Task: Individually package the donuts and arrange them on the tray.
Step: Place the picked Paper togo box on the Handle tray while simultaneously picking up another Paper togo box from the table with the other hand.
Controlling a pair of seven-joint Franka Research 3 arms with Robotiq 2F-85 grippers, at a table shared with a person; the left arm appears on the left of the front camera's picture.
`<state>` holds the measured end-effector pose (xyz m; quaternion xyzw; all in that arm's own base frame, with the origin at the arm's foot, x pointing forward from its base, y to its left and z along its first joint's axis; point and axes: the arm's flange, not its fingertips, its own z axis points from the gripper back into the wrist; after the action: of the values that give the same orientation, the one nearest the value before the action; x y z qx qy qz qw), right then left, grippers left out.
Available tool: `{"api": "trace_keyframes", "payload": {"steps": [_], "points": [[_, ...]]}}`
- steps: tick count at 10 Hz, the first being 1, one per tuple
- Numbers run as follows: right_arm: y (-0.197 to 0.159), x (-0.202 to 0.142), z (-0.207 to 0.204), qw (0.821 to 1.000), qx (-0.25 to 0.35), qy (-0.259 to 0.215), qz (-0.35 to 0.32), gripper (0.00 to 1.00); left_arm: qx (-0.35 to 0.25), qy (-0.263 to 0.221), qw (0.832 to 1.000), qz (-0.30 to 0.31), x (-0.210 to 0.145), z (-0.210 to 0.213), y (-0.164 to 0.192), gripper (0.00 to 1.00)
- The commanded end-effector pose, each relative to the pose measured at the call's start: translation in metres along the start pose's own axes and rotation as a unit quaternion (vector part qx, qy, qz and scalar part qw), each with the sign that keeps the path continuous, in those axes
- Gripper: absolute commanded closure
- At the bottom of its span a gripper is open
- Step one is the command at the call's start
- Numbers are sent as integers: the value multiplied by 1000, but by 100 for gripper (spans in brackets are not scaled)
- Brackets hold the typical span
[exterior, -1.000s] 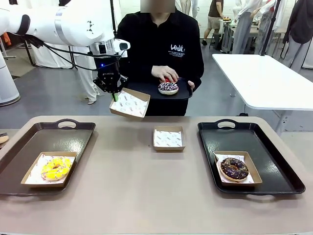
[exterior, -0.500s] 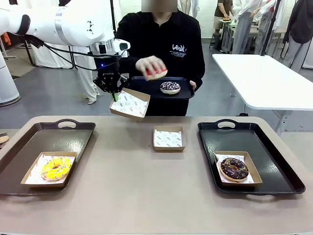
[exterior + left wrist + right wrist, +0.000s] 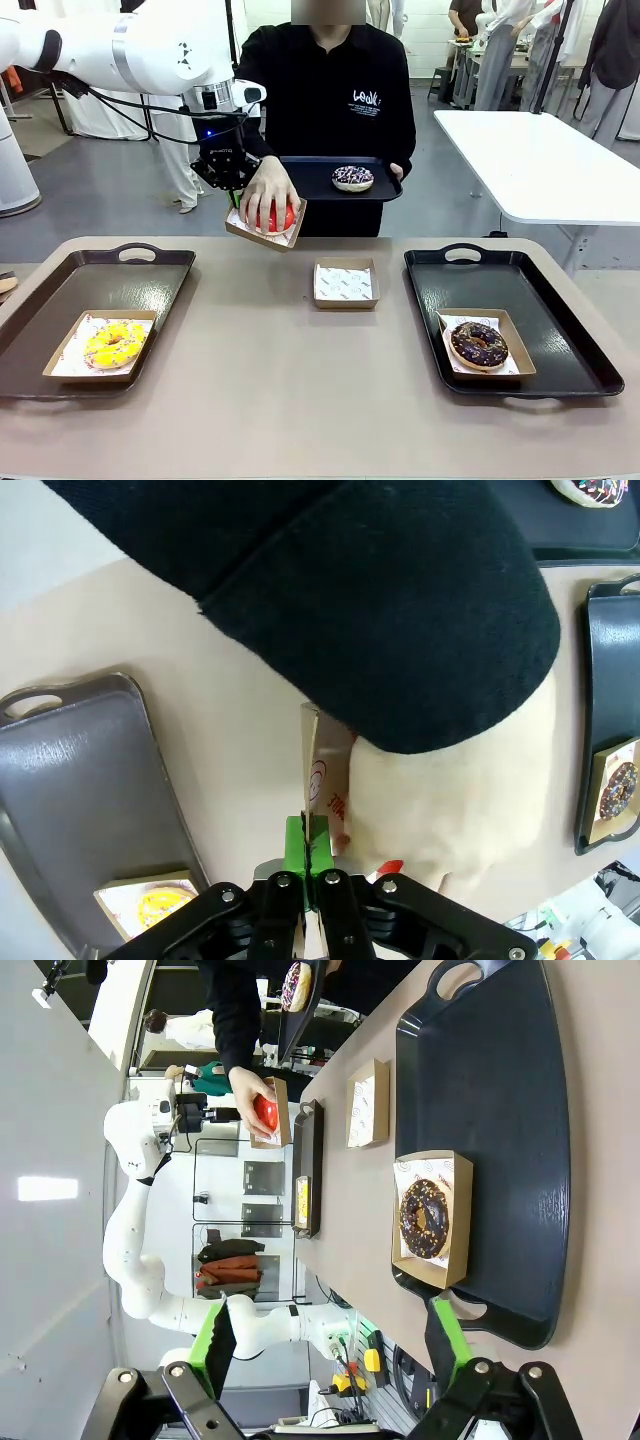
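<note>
A: What can be counted as done?

B: Two donuts are boxed and set on trays: the yellow donut (image 3: 112,343) on the left tray (image 3: 60,290), the dark chocolate donut (image 3: 478,344) on the right tray (image 3: 560,320).

A: And what is left?

B: The red donut (image 3: 278,216) is being set by a person's hand (image 3: 265,190) into a box (image 3: 288,236) clamped at its rim by the left end effector (image 3: 236,195) above the desk (image 3: 280,400). The sprinkled donut (image 3: 352,177) lies unboxed on the person's tray (image 3: 310,180); an empty box (image 3: 345,283) is left mid-desk. The right end effector (image 3: 330,1345) is held open, empty.
</note>
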<state>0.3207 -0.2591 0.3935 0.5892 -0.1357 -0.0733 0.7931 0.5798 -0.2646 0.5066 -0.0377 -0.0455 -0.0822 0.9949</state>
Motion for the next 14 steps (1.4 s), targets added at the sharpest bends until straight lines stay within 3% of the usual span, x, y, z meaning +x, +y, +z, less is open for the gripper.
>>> {"api": "trace_keyframes", "payload": {"steps": [1, 14], "points": [[-2, -2, -2, 1000, 4, 0, -1, 0, -5, 0, 1000, -2, -3, 0, 2, 100], [-2, -2, -2, 1000, 4, 0, -1, 0, -5, 0, 1000, -2, -3, 0, 2, 100]]}}
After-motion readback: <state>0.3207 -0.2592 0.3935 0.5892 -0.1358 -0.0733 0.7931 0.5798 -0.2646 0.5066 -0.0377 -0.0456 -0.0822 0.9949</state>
